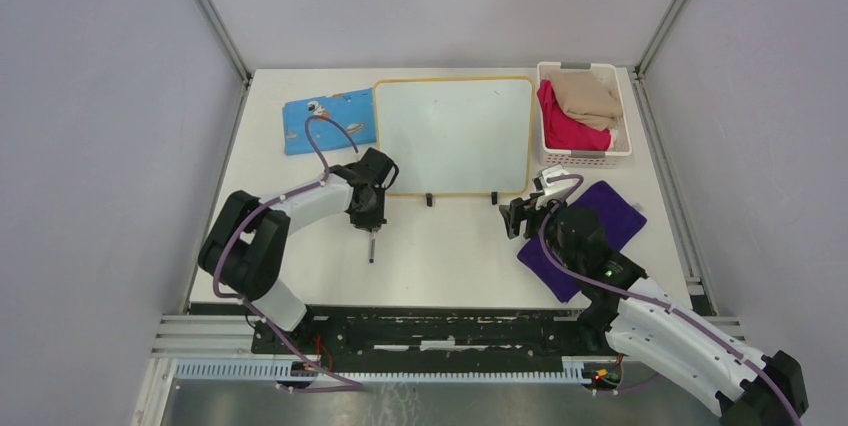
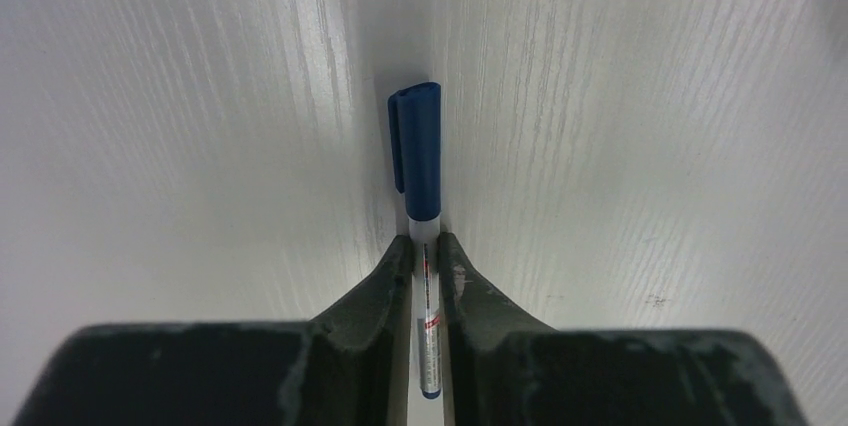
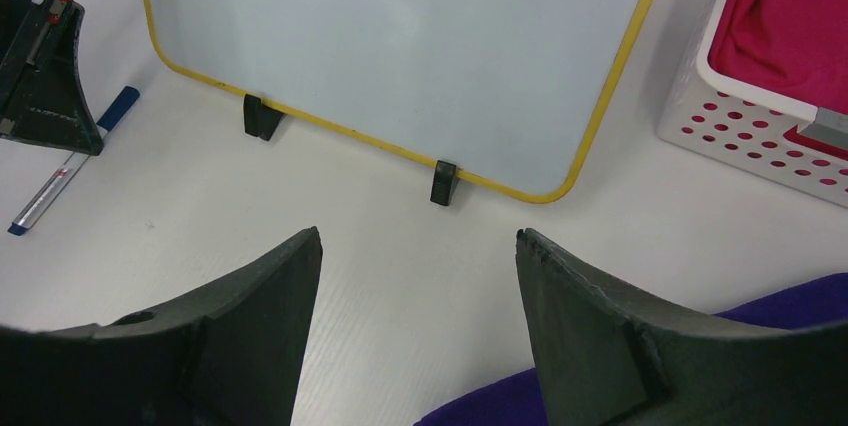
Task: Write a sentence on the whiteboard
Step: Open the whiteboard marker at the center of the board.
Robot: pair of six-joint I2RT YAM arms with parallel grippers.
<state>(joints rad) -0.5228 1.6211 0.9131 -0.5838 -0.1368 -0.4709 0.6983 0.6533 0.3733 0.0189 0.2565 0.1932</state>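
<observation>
The left gripper [image 2: 425,248] pinches the capped blue marker [image 2: 418,156], which lies flat on the table [image 1: 450,246] with its barrel running twelve-to-six. The blank whiteboard [image 1: 455,136] lies at one o'clock, just beside. The right gripper [image 3: 418,246] hangs with its jaws apart, empty.

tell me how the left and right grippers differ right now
The left gripper is pinched around the blue-capped marker lying on the table; the right gripper stands wide open and empty. The left sits by the whiteboard's near left corner; the right hovers off its near right corner, by the purple cloth. Both are black.
</observation>
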